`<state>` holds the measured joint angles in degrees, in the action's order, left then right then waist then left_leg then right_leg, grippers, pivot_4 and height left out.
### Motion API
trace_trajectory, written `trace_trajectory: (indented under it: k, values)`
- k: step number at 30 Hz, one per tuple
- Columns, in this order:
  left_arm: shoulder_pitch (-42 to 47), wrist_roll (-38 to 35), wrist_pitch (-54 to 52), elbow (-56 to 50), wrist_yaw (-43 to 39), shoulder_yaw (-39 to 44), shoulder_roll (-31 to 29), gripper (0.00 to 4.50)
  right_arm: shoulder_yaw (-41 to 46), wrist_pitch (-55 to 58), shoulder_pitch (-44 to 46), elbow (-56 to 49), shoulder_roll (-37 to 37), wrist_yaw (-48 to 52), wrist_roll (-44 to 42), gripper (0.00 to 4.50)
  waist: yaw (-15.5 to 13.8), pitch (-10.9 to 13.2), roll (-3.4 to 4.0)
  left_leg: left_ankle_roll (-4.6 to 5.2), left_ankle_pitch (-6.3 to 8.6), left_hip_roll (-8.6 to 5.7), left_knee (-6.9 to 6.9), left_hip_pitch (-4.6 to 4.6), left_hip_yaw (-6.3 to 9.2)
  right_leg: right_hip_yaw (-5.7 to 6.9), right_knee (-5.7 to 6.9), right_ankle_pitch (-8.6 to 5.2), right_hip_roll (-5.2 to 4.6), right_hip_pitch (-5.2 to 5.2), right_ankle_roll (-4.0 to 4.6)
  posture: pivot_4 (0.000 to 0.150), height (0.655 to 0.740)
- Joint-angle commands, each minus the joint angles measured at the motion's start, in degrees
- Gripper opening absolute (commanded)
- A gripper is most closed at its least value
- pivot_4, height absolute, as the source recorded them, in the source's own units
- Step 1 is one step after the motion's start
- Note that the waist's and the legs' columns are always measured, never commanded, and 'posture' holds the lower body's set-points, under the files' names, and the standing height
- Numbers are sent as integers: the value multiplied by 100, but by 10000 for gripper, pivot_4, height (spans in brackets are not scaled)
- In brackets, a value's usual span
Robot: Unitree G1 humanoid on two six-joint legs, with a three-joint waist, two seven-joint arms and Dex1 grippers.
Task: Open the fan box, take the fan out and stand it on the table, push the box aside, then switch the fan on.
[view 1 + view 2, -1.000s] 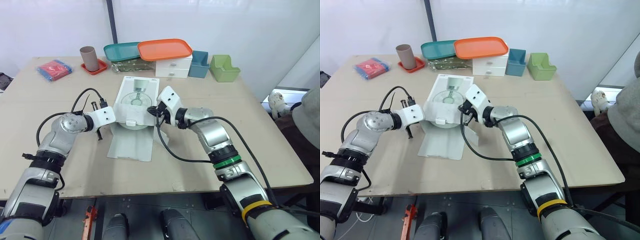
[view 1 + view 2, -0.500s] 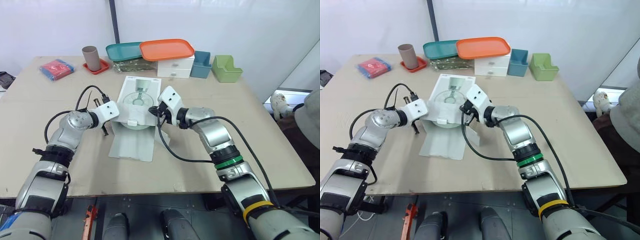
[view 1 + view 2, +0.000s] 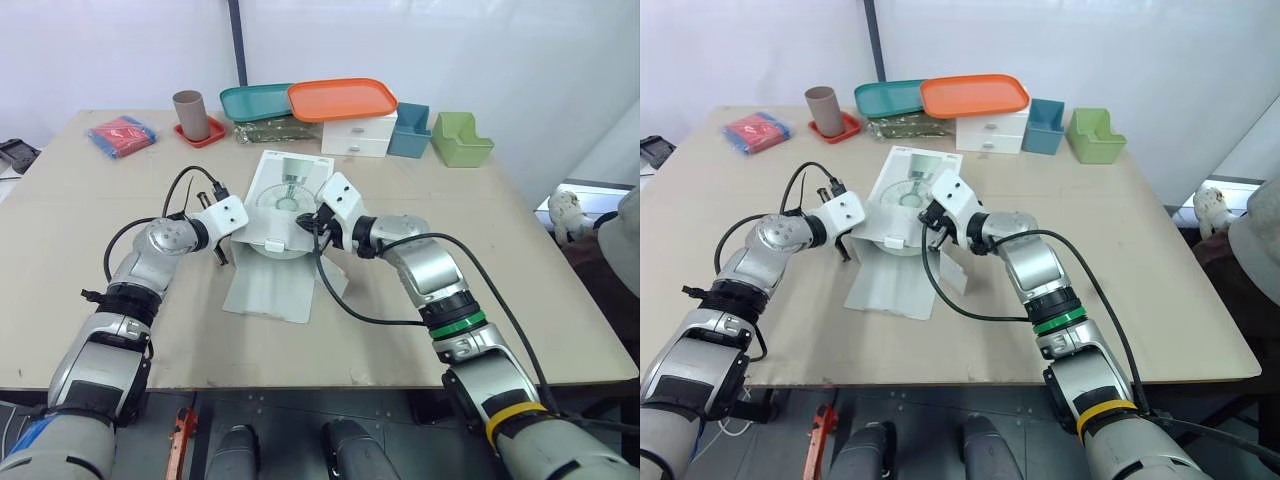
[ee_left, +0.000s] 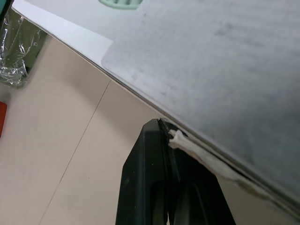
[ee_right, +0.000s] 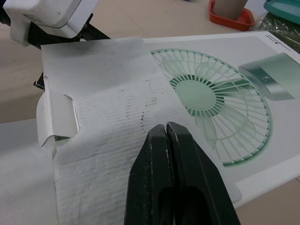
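The fan box lies mid-bench, its flap folded out and the fan not yet removed. Left hand and right hand, both closed and empty, flank it.

Nothing legible anywhere: no word, brand or number. The fan box bears a printed drawing of a pale green fan. A thin line of print sits near one corner of its face and a tiny mark on the drawn base, both too small to read
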<state>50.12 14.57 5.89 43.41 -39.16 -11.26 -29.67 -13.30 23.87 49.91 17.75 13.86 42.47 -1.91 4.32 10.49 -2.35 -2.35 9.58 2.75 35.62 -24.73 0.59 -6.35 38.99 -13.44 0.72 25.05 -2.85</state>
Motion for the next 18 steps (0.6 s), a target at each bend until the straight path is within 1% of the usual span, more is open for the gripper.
trace_trajectory:
  k: [1, 2, 5, 9, 14, 15, 17, 18]
  values:
    - [-570, -306, -194, -1280, -151, 521, -665, 696, -40, 4, -30, -47, -21, 24, 7, 306, 0, 0, 0, 0, 0, 0, 0, 0, 0, 0, 0, 0, 0, 0, 0, 1500, 7400]
    - [-716, -368, -286, -1504, -185, 625, -749, 696, -44, -4, -35, -44, -25, 30, 5, 306, 0, 0, 0, 0, 0, 0, 0, 0, 0, 0, 0, 0, 0, 0, 0, 1500, 7400]
    - [-1405, -648, -850, -2662, -249, 1199, -1078, 696, -64, -20, -33, -26, -60, 49, -7, 306, 32, 0, 1, 0, 0, 1, -2, 0, -1, -1, 0, 0, 0, 3, 1, 1500, 7400]
    - [-2027, -1185, -1874, -4100, -222, 1788, -1113, 696, -47, -66, 7, 37, -92, 34, -12, 306, 50, 0, 0, -1, 0, 7, -6, 1, -2, 0, 1, 0, 1, 6, 6, 1500, 7400]
    - [-2699, -2378, -3008, -5591, -310, 2495, -804, 696, 10, -141, 68, 138, -156, -49, -18, 306, 18, -1, -2, -2, -1, 6, 2, 0, 0, 6, 0, -1, -3, 0, 4, 1500, 7400]
    - [-2982, -2701, -3185, -6024, -367, 2640, -727, 696, 18, -148, 63, 137, -181, -72, -25, 306, 21, -1, -2, -2, -1, 6, 4, 1, -2, 5, 0, 0, -4, -1, 3, 1500, 7400]
    - [-3591, -3717, -3897, -7009, -507, 2961, -555, 696, 20, -140, 36, 98, -217, -94, -36, 306, 46, -1, -2, -2, -1, 7, 4, 3, -3, 4, 0, 1, -4, -2, 3, 1500, 7400]
    - [-3765, -4071, -4201, -7334, -524, 3050, -517, 696, 26, -135, 26, 85, -218, -88, -42, 306, 53, -1, -2, -2, -1, 10, 1, 6, -5, 2, 0, 0, -2, -2, 4, 1500, 7400]
